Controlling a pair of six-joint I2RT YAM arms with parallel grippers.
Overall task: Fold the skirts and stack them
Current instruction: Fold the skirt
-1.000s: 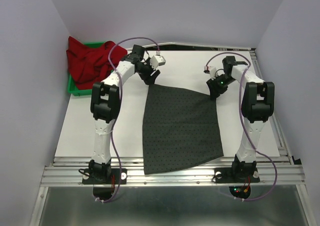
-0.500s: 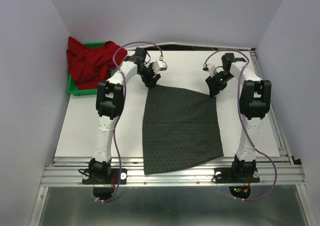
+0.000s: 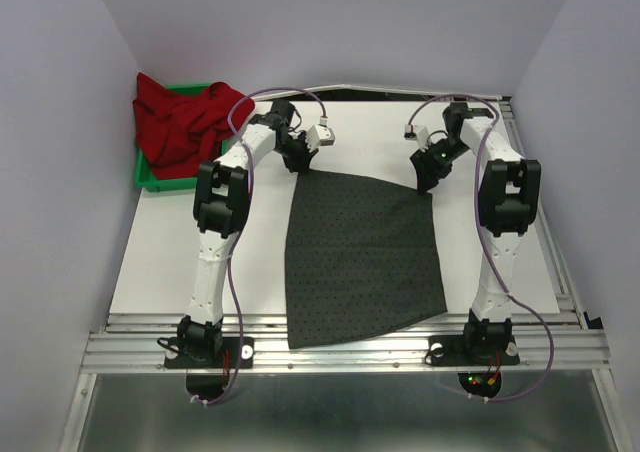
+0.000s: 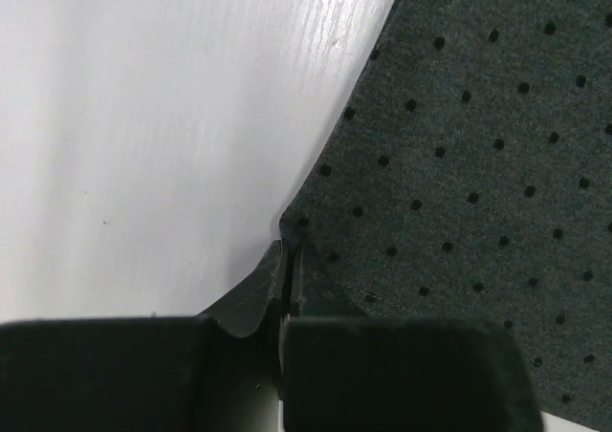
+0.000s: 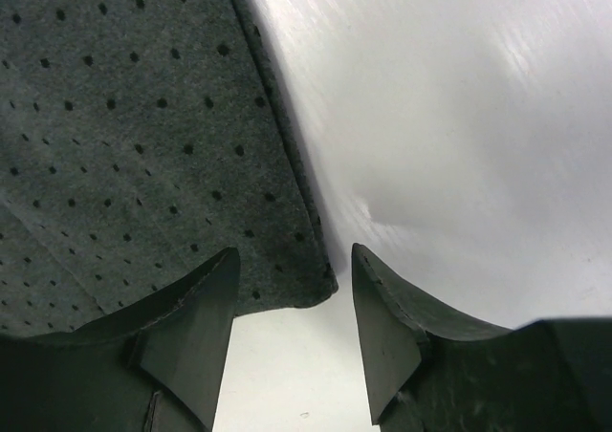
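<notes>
Left tool (image 4: 287, 258) has just pinched shut on the 11 o'clock corner of the dotted skirt (image 4: 459, 164). Our right tool (image 5: 294, 257), half-open, only straddles the 1 o'clock corner, so we cannot fold yet.

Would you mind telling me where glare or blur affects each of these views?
Top external: soft, even light, everything sharp. Left wrist: table washed out near white; left gripper close and blurred. Right wrist: streaky glare on the table beside the dotted skirt; right gripper soft.
</notes>
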